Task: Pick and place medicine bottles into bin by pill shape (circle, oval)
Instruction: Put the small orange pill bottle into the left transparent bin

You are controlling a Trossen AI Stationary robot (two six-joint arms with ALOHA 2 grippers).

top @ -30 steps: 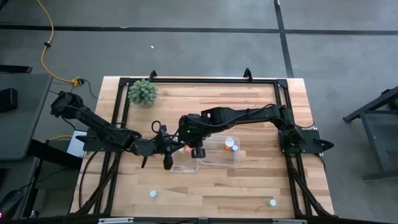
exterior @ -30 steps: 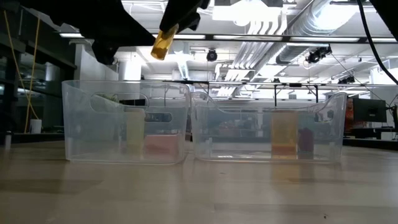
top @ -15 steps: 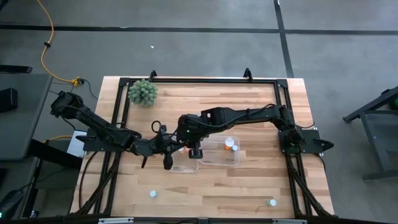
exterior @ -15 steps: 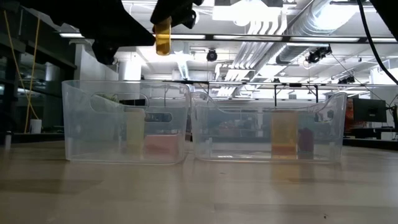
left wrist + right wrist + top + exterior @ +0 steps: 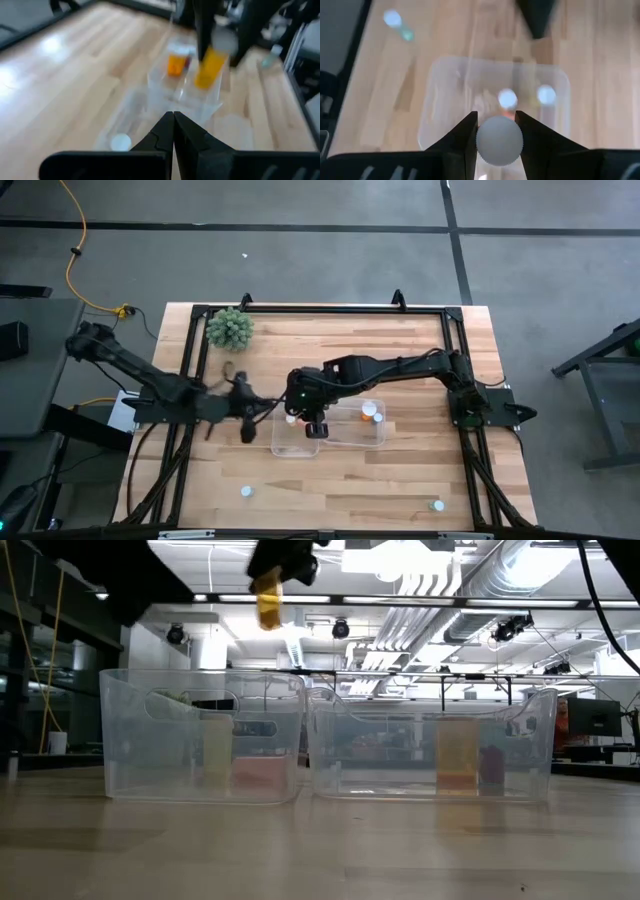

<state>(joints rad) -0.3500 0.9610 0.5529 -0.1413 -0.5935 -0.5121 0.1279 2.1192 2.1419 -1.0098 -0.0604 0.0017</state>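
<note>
One medicine bottle pinched by cap in right gripper, poised over left bin mid-table for release; left gripper shut, empty, just left of that bin

A small orange bottle hangs up high, held at its top by a dark gripper; it is above the left clear bin; a second clear bin sits just beside that one on the wooden table; the left bin has a yellowish bottle and a reddish thing inside; the right bin has an orange bottle and a darker thing beside it; bright ceiling lights and pipes show behind.
</note>
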